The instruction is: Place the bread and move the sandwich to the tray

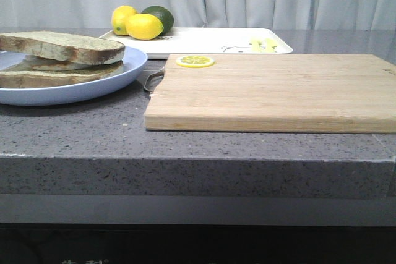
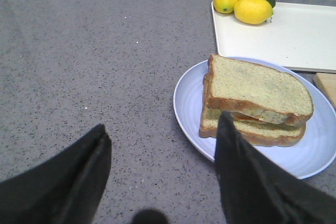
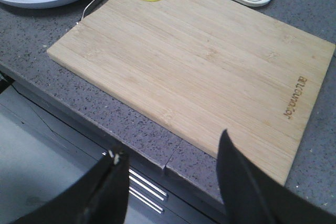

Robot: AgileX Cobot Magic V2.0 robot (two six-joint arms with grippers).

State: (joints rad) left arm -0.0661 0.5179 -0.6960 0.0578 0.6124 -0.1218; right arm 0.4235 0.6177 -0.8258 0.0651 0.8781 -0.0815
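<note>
Grey speckled stone forms the countertop, and one light wooden cutting board lies across the centre and right of the front view, its near edge close to the counter's lip. One thin lemon slice sits on the board's far left corner, beside a wire hanging loop.

At the left edge of the front view, one pale blue round plate carries the sandwich: two brown-crusted bread slices stacked, with a strip of orange and white filling showing between them in the left wrist view. No separate plain slice appears in any view.

Behind the board, in the upper middle of the front view, lies one white rectangular tray. On its far left corner rest three fruits: two yellow lemons and one dark green lime. A small cartoon print and two pale yellow utensils show toward its right end.

The left gripper hangs at the bottom of its wrist view, its two dark fingers spread wide, nothing between them, one finger overlapping the plate's near rim. The right gripper is likewise parted and empty, above the counter's front edge by the board.
</note>
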